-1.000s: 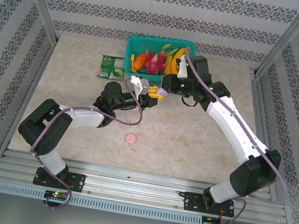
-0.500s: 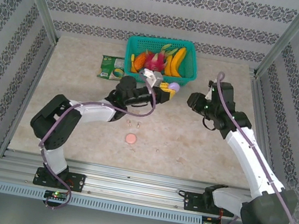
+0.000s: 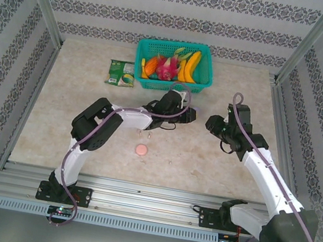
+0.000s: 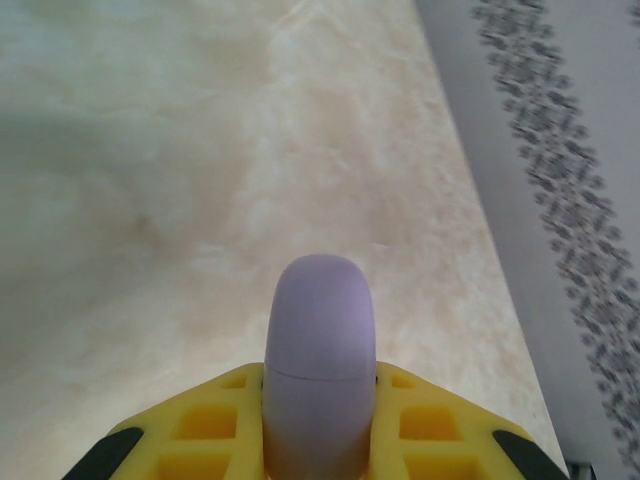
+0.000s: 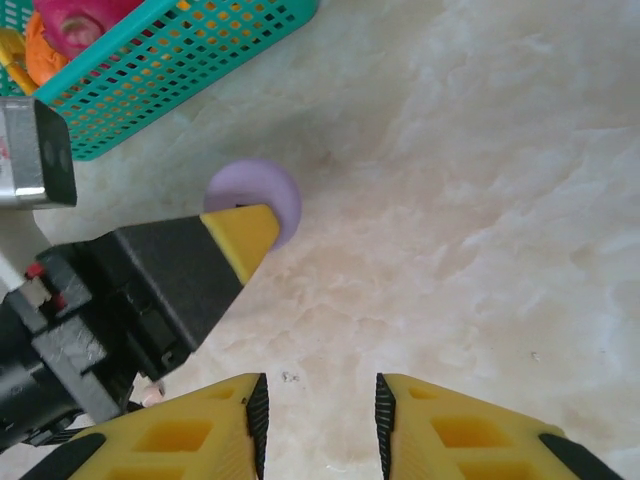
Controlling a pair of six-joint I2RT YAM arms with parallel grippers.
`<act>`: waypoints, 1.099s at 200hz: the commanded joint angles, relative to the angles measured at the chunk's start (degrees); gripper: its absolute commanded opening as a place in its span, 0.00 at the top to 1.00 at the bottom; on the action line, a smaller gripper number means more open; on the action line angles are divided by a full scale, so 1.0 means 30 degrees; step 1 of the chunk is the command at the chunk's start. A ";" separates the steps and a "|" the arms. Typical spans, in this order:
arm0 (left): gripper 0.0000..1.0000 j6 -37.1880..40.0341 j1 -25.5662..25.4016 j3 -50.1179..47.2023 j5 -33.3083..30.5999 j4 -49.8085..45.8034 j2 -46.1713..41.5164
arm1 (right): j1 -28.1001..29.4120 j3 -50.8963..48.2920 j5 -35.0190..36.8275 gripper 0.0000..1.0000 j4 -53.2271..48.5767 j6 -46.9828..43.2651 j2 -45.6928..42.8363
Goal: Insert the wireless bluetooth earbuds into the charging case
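Clamps the lilac charging case (image 4: 318, 350) edge-on between the yellow fingers of the left gripper (image 4: 318, 420), on the near side of the basket (image 3: 169, 43), toward its right end. Holds the right gripper (image 5: 316, 415) with jaws apart and nothing between, slightly further right of the basket. Shows the case's seam from the left wrist, and its round face beside the basket's teal mesh from the right wrist. Shows from above 2 tiny earbuds (image 3: 140, 133) on the table (image 3: 60, 90), nearer than the basket, colour not tellable, with a pink round case (image 3: 141, 149) nearer again. Shows fruit (image 3: 168, 66) inside the basket and a green packet (image 3: 122, 72) just left of it, print too small to read.
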 commanded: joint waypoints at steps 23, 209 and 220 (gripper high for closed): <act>0.94 -0.3249 -0.0164 0.3461 -0.1323 -0.4803 0.1510 | -0.0575 -0.0728 -0.0705 0.60 0.0902 -0.0099 -0.0946; 0.33 -0.1637 0.0208 0.4686 -0.2875 -1.0704 0.0420 | -0.0741 0.0347 -0.2667 0.46 -0.1912 -0.1217 -0.0991; 0.27 -0.1186 0.0348 0.4658 -0.3065 -1.1145 -0.0180 | -0.0712 0.0166 -0.2701 0.46 -0.2073 -0.1264 -0.1091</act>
